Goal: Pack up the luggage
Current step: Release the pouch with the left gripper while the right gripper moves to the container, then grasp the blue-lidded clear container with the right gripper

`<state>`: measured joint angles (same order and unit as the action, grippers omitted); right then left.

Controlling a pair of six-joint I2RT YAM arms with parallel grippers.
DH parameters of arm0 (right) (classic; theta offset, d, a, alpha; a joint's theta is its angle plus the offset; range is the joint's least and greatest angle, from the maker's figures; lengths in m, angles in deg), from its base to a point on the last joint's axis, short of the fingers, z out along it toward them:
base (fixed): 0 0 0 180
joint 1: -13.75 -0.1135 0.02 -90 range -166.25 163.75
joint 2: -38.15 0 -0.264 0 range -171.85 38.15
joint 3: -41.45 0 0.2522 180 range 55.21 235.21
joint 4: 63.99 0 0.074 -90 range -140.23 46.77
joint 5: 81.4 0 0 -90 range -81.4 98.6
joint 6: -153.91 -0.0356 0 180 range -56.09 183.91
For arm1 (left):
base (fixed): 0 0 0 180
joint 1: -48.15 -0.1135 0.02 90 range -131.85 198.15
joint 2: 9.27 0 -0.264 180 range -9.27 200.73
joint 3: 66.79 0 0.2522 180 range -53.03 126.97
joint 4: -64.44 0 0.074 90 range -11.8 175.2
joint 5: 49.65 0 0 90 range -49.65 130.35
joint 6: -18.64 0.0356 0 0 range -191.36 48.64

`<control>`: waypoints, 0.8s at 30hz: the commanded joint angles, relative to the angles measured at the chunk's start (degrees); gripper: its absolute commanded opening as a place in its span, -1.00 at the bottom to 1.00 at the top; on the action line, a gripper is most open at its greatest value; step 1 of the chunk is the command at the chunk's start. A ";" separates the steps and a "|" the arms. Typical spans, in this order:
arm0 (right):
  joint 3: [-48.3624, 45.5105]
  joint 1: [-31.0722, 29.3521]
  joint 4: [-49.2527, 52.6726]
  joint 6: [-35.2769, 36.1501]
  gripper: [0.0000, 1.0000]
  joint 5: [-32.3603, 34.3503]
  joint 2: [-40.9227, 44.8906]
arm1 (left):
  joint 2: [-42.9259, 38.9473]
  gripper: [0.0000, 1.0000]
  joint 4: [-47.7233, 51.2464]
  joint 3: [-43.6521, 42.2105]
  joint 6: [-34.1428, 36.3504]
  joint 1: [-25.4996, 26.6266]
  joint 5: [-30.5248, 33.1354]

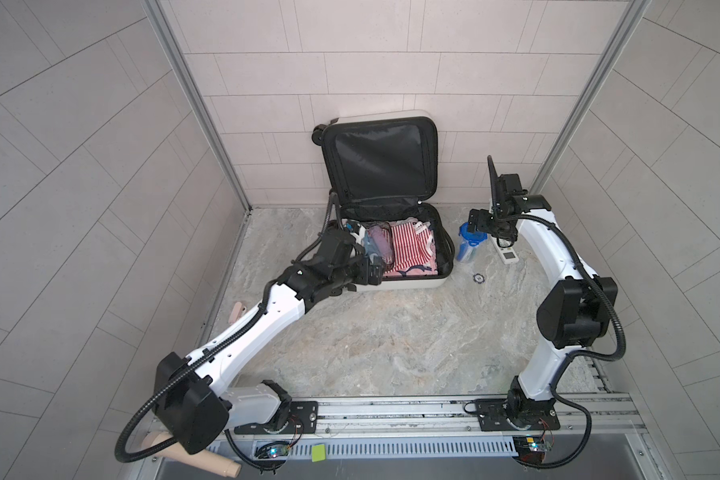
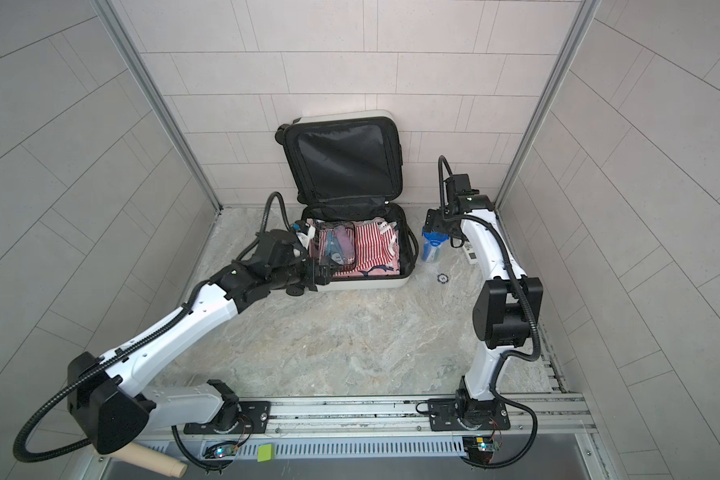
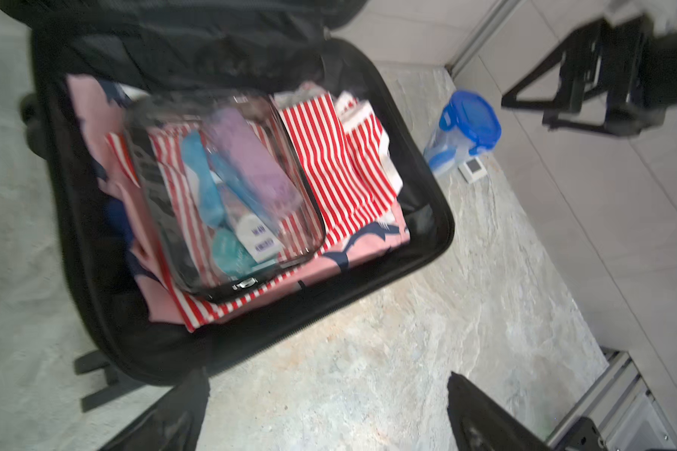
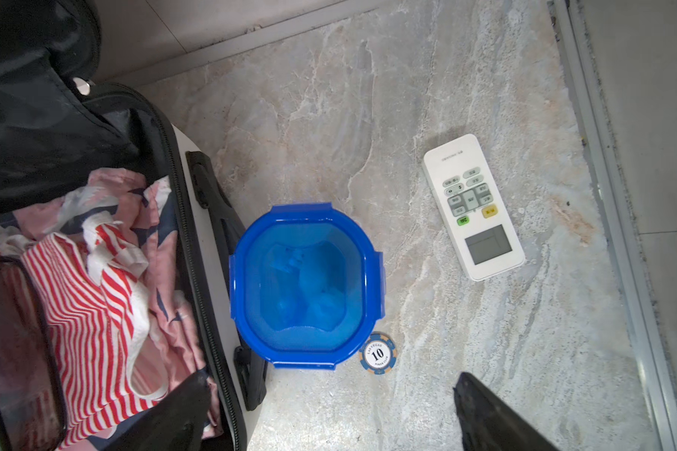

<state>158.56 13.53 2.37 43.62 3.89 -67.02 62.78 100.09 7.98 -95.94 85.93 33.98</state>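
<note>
The luggage is a white hard-shell suitcase lying open at the back wall, its black-lined lid propped up. Its lower half holds a red-and-white striped cloth over pink fabric. On the left of the clothes lies a clear black-edged pouch of toiletries. My left gripper hangs open at the case's front left corner, holding nothing. Open and empty too, my right gripper hovers right of the case.
A blue-lidded container stands just right of the luggage, beneath my right gripper. A white remote and a poker chip lie nearby on the marble floor. Walls close in behind and on both sides.
</note>
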 commanded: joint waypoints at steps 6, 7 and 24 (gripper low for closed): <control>6.26 -2.85 4.83 2.62 0.99 1.44 -4.79 | -2.52 1.00 -10.34 -8.48 -5.66 7.81 5.56; 6.99 -3.23 5.11 2.63 0.99 1.69 -5.39 | -2.29 1.00 -10.33 -8.46 -5.70 7.98 5.33; 13.52 -3.97 7.29 2.40 0.99 7.29 -11.90 | -5.58 1.00 -10.32 -12.83 -7.15 8.45 6.83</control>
<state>170.36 9.53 7.63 45.74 8.96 -77.51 58.61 90.49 -4.21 -102.39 94.04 39.44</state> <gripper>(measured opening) 0.992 0.999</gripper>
